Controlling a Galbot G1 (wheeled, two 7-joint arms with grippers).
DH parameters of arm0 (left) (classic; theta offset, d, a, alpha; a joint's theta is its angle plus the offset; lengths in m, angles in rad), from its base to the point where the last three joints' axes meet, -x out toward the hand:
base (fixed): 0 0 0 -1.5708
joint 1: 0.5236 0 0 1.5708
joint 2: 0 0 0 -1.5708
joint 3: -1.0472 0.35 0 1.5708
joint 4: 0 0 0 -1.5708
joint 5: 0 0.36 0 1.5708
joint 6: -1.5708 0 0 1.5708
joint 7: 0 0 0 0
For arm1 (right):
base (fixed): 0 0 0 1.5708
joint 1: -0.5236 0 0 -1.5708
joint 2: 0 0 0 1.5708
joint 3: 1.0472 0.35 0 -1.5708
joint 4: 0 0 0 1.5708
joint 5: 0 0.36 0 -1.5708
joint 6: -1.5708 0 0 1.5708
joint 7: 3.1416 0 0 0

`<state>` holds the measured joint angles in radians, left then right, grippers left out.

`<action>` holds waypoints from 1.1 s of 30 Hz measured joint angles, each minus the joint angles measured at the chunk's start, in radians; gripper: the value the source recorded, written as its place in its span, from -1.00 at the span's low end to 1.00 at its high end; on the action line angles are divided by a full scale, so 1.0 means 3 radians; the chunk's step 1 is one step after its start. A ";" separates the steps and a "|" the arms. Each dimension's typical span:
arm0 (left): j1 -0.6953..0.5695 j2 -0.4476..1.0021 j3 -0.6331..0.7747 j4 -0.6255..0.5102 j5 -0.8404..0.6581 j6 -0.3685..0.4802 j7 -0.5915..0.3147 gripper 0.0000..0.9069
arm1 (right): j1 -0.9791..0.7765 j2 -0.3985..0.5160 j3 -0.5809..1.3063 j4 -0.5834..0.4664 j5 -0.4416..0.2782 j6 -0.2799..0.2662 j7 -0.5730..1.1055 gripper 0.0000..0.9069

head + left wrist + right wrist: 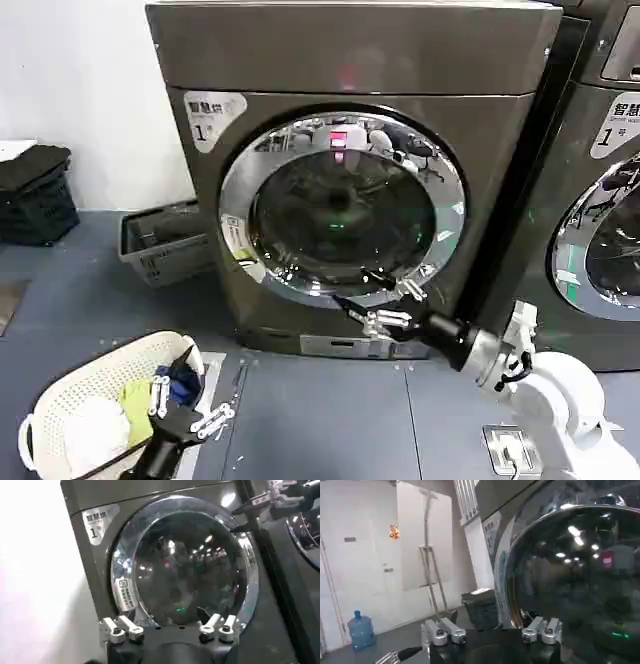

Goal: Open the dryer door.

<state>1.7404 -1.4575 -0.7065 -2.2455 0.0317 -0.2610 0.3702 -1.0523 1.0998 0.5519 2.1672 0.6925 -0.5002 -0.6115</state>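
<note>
- Grey floor (330, 420) before a bronze-grey dryer (350, 60).
- Right gripper (388, 305), fingers spread, at the lower right rim of the dryer door (340, 205), gripping nothing.
- Left gripper (190, 405) parked low beside a white basket (70, 400), fingers apart.

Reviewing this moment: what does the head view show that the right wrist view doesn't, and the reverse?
Head view only: the white woven laundry basket on the floor, the left gripper above it, and the neighbouring machine.

Right wrist view only: a blue water bottle by the white wall.

Both: the chrome-ringed round dryer door, closed, and the right gripper, jaws open, by its lower rim.
</note>
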 joint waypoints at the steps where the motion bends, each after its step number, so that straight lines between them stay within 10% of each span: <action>1: 0.0001 0.0000 0.0000 0.0000 0.0000 -0.0001 0.0000 1.00 | 0.0020 -0.0002 -0.0017 -0.0023 -0.0034 0.0044 -0.0019 1.00; 33: 0.0108 -0.0041 -0.0024 -0.0133 0.0008 -0.0006 0.0001 1.00 | 0.1031 0.0093 -0.0824 -0.1103 -0.0279 0.0368 0.0066 1.00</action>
<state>1.7727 -1.4697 -0.7138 -2.2854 0.0342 -0.2629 0.3704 -0.7430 1.1275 0.3048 1.8362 0.6088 -0.3898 -0.5918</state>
